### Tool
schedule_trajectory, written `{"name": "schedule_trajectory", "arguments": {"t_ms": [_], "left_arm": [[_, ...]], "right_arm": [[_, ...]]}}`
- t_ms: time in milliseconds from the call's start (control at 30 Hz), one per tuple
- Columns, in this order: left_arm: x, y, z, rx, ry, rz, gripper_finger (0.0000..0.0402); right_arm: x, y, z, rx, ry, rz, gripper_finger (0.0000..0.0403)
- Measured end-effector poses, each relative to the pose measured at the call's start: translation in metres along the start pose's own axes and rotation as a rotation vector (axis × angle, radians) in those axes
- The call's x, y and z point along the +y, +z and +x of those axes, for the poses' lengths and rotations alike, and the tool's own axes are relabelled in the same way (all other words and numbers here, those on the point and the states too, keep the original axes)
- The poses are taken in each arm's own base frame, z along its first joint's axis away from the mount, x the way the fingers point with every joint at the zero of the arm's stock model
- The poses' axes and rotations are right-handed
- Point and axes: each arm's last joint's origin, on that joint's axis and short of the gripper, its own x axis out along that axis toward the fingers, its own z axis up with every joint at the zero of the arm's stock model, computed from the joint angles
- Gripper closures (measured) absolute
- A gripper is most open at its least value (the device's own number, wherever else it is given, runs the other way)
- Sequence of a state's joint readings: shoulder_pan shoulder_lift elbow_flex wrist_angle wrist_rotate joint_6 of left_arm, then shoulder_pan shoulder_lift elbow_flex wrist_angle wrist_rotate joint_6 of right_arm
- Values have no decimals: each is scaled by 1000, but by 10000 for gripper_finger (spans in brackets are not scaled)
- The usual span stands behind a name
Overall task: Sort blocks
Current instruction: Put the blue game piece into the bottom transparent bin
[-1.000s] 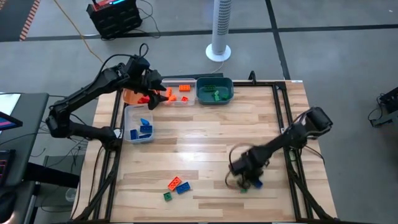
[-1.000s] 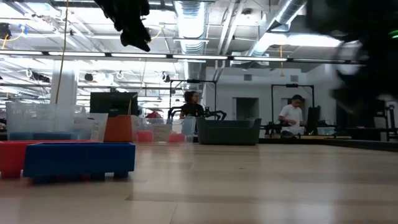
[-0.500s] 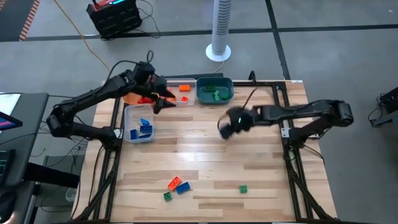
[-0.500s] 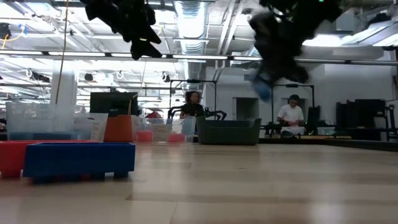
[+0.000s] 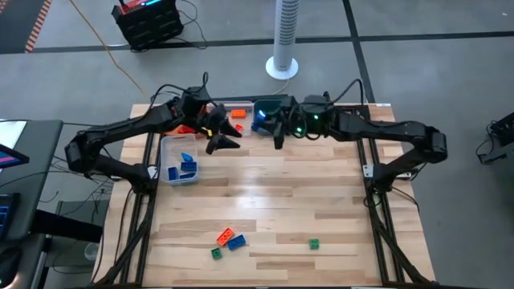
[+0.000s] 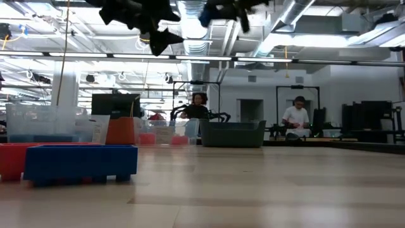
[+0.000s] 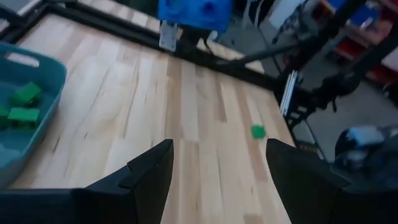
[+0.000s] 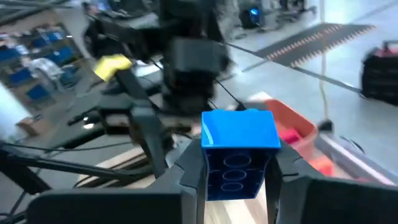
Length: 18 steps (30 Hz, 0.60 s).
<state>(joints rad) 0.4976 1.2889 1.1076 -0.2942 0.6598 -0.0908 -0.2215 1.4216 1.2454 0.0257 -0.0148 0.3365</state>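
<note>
The right gripper (image 8: 236, 177) pinches a blue block (image 8: 239, 152) by its flat sides, carried high over the desk's (image 5: 273, 201) far edge near the teal bin (image 5: 283, 125); light, rigid and smooth, it suits such a grip. The left gripper (image 7: 214, 168) hovers nearby, spread and empty.

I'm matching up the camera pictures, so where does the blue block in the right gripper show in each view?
High view: blue block by the teal bin.
Low view: top edge.
Left wrist view: top centre.
Right wrist view: centre, between the fingers.
Shared landmark: the teal bin.
</note>
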Motion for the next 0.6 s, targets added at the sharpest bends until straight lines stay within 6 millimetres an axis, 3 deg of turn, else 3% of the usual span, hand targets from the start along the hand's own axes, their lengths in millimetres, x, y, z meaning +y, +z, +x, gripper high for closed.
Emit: {"name": "schedule_trajectory", "arguments": {"t_ms": [167,333,600], "left_arm": [[3,10,5,-90,-9,-22,153],[-1,20,3,-161,-18,27,153],[-2,29,2,-249,5,67,156]], "right_arm": [[5,19,18,-4,56,-47,315],[6,20,35,42,93,-70,315],[8,21,46,57,142,-73,315]]}}
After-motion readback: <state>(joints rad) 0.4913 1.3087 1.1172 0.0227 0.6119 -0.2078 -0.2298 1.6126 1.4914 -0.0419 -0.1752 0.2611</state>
